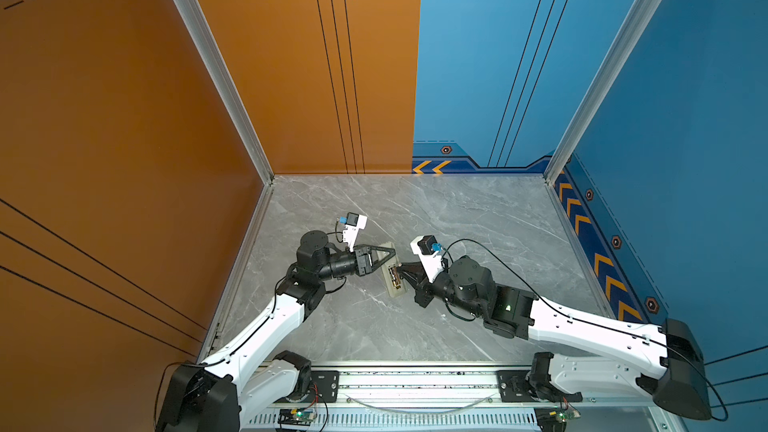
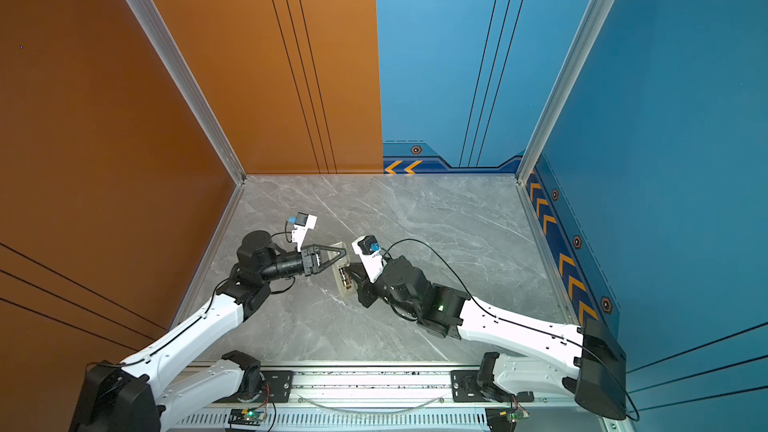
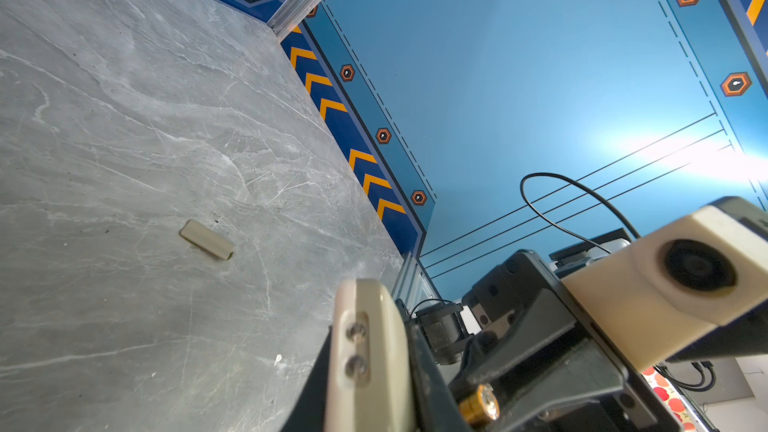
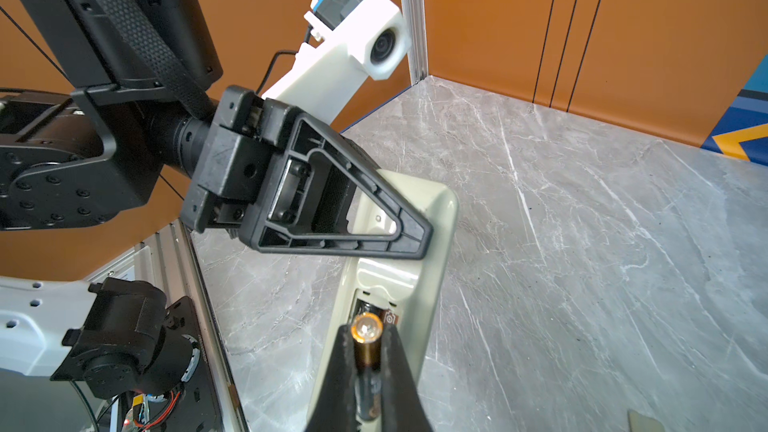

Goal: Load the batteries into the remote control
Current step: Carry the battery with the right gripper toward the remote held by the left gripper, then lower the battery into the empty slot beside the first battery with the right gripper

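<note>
Loading is running halfway: my left gripper (image 4: pixel 417 241) is clamping the remote control (image 4: pixel 434 205) by one end, while my right gripper (image 4: pixel 368 332) is pinching the second battery (image 4: pixel 366 353) over its bay (image 4: pixel 362 300), beside the first battery (image 4: pixel 372 310), seemingly seated.

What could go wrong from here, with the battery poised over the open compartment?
1. The left pincer clamps the remote control only at the end away from the compartment. A push there may lever the remote out of line.
2. The right pincer pinches the battery by its round sides, so it could slip or swivel on the way in.
3. Half the compartment already looks filled, so space is tight and a jam is possible.
</note>
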